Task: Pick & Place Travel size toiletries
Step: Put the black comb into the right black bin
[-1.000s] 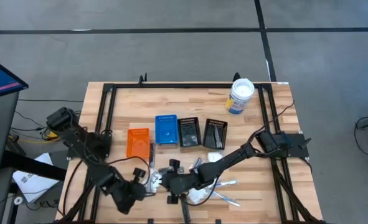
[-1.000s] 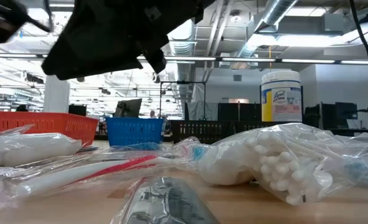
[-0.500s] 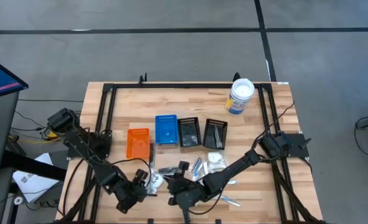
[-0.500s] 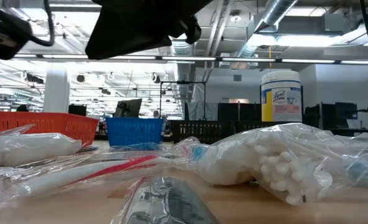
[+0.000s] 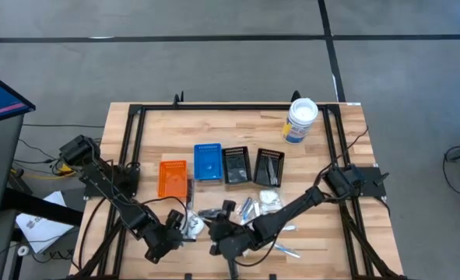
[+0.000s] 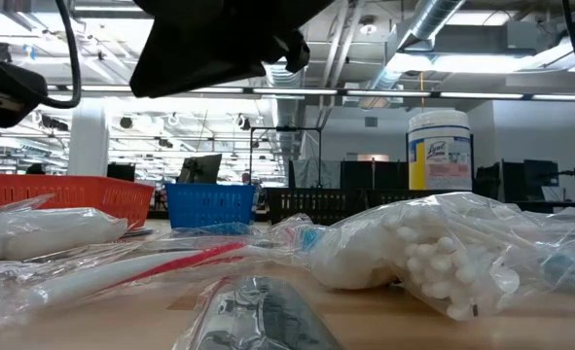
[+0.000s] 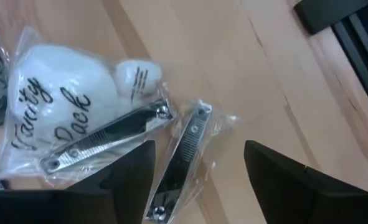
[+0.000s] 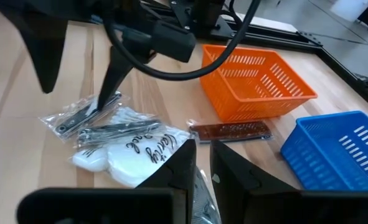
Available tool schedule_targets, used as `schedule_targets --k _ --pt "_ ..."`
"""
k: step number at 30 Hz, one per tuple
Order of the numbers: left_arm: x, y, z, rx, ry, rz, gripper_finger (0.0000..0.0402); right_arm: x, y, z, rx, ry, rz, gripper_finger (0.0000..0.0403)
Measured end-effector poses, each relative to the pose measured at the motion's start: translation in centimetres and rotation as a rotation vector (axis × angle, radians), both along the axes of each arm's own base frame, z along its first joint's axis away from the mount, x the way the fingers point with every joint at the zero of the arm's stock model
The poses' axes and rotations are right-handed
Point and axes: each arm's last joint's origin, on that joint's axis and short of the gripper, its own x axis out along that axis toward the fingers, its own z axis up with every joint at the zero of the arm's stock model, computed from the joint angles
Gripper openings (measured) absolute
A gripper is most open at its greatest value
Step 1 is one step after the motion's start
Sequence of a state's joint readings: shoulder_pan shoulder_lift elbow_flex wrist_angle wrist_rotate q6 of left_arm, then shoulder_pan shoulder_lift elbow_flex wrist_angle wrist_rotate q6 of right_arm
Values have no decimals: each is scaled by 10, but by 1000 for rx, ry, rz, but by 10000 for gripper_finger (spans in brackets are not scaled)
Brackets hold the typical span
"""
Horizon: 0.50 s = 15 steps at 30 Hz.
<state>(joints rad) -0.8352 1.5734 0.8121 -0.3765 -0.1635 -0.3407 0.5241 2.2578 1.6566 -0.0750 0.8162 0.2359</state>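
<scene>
On your wooden table (image 5: 214, 128), most toiletries (image 5: 261, 204) lie unsorted before the bins (image 5: 208, 162). Your left gripper (image 7: 196, 177) hangs spread over 2 nail clippers (image 7: 184, 155); your right gripper (image 8: 199, 165) is nearly closed, empty.

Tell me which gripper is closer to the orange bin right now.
Left. The left gripper hangs open just below the orange bin in the high view; the right gripper sits farther off, shut, over the toiletries pile.
</scene>
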Motion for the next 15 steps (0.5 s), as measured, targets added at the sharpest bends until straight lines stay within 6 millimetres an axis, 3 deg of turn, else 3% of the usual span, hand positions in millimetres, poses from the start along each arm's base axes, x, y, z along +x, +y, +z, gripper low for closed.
schedule_targets --k 10,15 --pt "-7 9 -20 -22 57 37 213 1 -2 0 8 -1 -5 41" --pt "-10 12 -25 -35 71 85 170 1 -2 0 5 0 -3 40"
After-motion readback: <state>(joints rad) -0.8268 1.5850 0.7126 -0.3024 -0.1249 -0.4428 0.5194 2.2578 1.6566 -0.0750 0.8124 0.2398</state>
